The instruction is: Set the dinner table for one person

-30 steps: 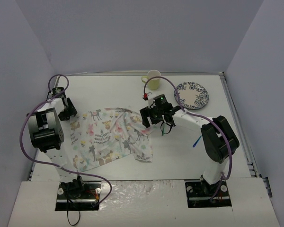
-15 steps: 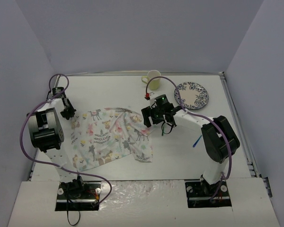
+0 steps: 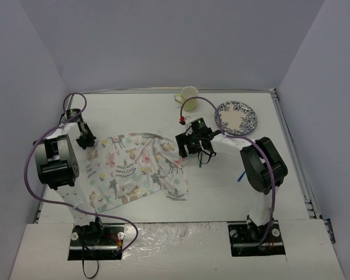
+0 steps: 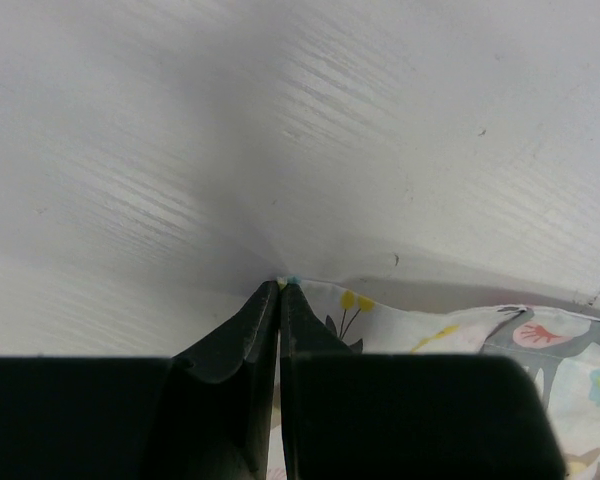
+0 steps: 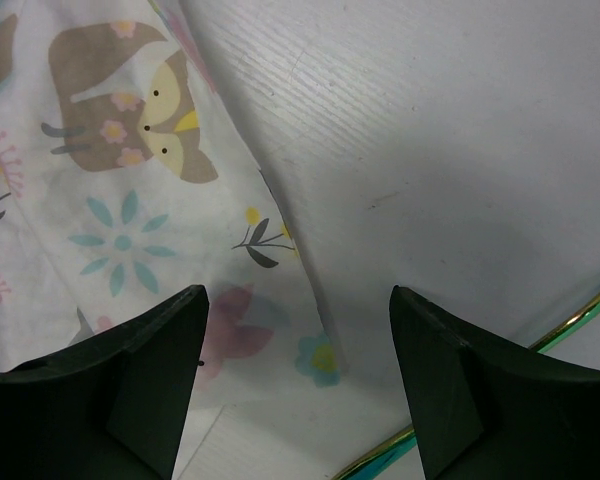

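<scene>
The white dinner table carries a crumpled animal-and-flower print cloth placemat. My left gripper is at the cloth's far left corner. In the left wrist view the left gripper is shut on that corner of the cloth, just above the tabletop. My right gripper hovers at the cloth's far right corner. In the right wrist view the right gripper is open, with the cloth corner lying flat between the jaws on the table.
A pale yellow cup stands at the back middle. A blue-patterned plate lies at the back right. A green-teal utensil lies just right of the right gripper and shows in the right wrist view. A blue item lies beside the right arm.
</scene>
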Controlling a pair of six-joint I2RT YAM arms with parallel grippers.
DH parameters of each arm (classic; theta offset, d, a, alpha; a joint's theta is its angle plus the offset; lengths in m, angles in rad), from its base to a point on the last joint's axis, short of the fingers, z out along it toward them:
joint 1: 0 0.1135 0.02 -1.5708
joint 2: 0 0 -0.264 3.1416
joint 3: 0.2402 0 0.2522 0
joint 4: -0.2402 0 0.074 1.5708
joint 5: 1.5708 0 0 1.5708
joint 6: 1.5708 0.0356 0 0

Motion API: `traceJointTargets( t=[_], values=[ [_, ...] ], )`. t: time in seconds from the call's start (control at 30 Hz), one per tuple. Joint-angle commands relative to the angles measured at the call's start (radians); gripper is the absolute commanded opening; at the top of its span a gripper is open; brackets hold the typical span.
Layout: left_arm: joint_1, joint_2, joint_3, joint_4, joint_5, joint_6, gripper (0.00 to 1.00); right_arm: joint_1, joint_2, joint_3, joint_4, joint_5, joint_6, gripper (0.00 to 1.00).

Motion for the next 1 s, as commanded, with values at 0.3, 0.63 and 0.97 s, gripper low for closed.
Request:
traceJointTargets(
  t=[0.3, 0.63, 0.97],
  values=[
    [-0.003, -0.098, 0.031, -0.056, 0.001, -0.002, 0.00, -0.005, 0.050, 0.060, -0.044, -0.105, -0.018, 0.30],
    [-0.003, -0.138, 0.051, -0.068, 0.013, -0.004, 0.00, -0.005, 0.007, 0.085, -0.070, -0.041, -0.037, 0.00],
    [-0.003, -0.317, 0.322, -0.163, 0.018, -0.025, 0.00, -0.008, -0.194, 0.328, -0.200, 0.212, -0.156, 0.00]
  ],
)
